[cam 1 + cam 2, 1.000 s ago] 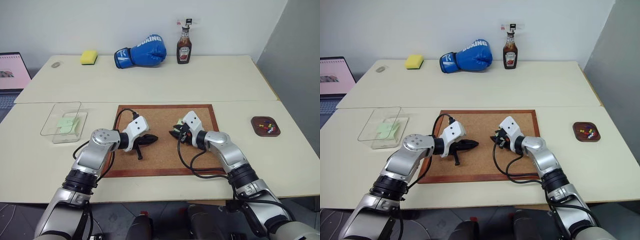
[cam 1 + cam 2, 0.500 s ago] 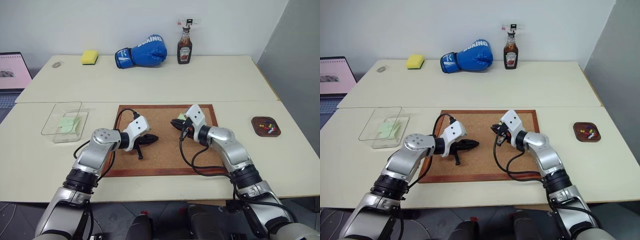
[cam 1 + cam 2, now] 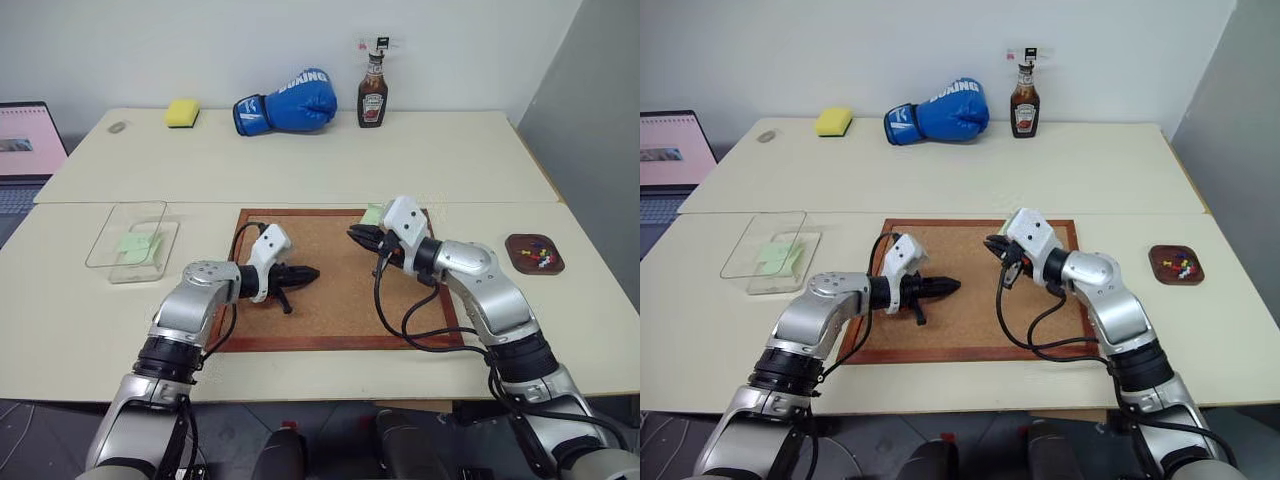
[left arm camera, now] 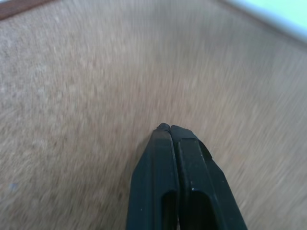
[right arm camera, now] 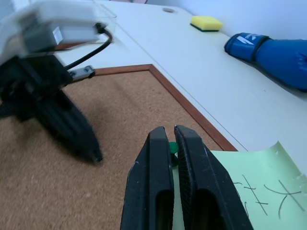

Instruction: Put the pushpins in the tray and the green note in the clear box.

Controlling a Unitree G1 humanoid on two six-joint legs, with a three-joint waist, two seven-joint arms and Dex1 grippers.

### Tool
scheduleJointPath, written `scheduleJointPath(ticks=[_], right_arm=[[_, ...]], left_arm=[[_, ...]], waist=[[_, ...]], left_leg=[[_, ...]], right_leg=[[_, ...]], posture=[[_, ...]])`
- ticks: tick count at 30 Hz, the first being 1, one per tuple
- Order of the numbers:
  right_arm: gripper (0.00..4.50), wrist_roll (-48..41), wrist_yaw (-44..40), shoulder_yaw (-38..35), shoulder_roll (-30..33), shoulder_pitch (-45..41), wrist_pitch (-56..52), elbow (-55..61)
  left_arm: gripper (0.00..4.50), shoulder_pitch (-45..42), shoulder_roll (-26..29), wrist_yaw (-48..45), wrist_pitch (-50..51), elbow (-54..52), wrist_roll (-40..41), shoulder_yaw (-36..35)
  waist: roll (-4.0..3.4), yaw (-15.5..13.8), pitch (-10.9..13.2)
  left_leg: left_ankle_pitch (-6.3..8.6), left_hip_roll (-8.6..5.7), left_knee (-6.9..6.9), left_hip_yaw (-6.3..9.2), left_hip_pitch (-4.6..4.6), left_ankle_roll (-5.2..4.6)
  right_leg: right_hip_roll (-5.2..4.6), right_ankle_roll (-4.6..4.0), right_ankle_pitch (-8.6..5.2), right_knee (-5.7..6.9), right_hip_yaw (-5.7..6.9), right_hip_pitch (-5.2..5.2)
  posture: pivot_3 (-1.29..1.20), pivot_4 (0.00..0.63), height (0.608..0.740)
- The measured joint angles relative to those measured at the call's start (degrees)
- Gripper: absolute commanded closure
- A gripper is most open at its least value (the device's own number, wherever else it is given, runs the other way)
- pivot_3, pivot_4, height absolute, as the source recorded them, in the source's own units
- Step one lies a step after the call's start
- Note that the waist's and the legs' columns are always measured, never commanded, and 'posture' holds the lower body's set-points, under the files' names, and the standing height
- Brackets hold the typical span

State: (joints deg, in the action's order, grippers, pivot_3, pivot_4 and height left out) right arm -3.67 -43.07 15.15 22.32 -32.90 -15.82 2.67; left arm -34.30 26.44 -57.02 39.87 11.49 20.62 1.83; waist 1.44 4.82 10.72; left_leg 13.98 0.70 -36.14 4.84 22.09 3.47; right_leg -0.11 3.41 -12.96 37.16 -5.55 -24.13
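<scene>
Sponge (image 3: 181,112), boxing glove (image 3: 285,101), ketchup bottle (image 3: 372,90) line table's far edge.

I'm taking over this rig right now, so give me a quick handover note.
Left tool: shut, empty, over the corkboard.
Right tool: shut on a green pushpin, just above the green note at the board's far edge.
Tray holds several pushpins. Clear box holds a green slip.
Left to do: pin to tray, note to box.

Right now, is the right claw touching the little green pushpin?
Touching. The right wrist view shows the right claw shut on the green pushpin, its head pinched between both fingers.
</scene>
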Motion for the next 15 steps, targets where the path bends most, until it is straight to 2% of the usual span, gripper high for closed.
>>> scheduleJointPath(ticks=[5, 15], right_arm=[[4.50, 3.93, -2.06, 1.34, 4.32, 0.52, 8.18, 0.08], [4.50, 9.82, -3.65, 4.68, 7.07, 0.87, 21.83, -0.13]], left_arm=[[2.81, -6.33, 0.15, 0.15, 10.86, -1.51, 10.57, -8.32], [0.80, -6.99, -1.38, 1.03, 19.01, -0.20, 16.87, -8.93]], waist=[[0.02, 0.22, 0.01], [0.03, -0.02, 0.01]], left_leg=[[0.00, -0.01, 0.04, -0.02, -0.01, 0.01], [-0.02, -0.02, -0.01, 0.00, -0.04, 0.04]], right_leg=[[-0.03, 0.00, 0.00, -0.12, -0.02, 0.01], [-0.04, 0.00, 0.01, -0.09, -0.01, 0.04]], posture=[[0.00, 0.150, 0.740], [0.00, 0.150, 0.740]])
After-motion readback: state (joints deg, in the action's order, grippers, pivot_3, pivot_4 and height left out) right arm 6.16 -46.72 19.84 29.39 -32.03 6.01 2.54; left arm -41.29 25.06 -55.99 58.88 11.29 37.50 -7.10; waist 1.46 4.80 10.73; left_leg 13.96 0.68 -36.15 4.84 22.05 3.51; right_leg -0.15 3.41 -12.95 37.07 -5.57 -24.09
